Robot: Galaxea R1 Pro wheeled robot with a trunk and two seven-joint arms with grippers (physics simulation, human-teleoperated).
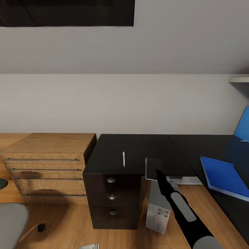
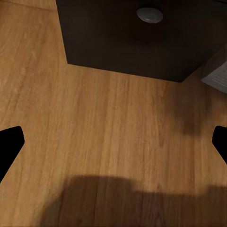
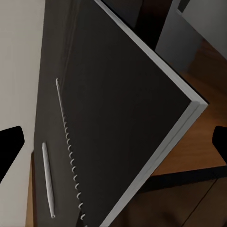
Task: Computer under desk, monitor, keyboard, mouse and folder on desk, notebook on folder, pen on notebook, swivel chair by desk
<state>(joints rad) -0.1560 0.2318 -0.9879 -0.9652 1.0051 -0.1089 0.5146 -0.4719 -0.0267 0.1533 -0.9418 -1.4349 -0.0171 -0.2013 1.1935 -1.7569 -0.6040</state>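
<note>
Black and glossy, the L-shaped table runs along the pale wall, with 3 dark drawers and their round silver knobs under its left end. On that top lies the thin white pen, alone on the bare surface. Just beside it, the small grey notebook with its pale border sits at the table's front edge, and the right arm's black end effector meets it there. From the right wrist view the notebook looms close, tilted, spiral binding along 1 side, with the pen next to it; the fingertips stand far apart at the picture's edges, so whether they actually clamp the notebook cannot be told.

Over on the right wing of the table rests the flat bright blue folder, well apart from the notebook. Below the table, between the drawer block and the right wing, stands the light grey tower computer on the wood floor. A light wood cabinet sits to the left of the drawers, and the grey padded swivel chair pokes in at lower left.

Left wrist view: the left end effector hangs spread wide over the floor, near the dark drawer block.
</note>
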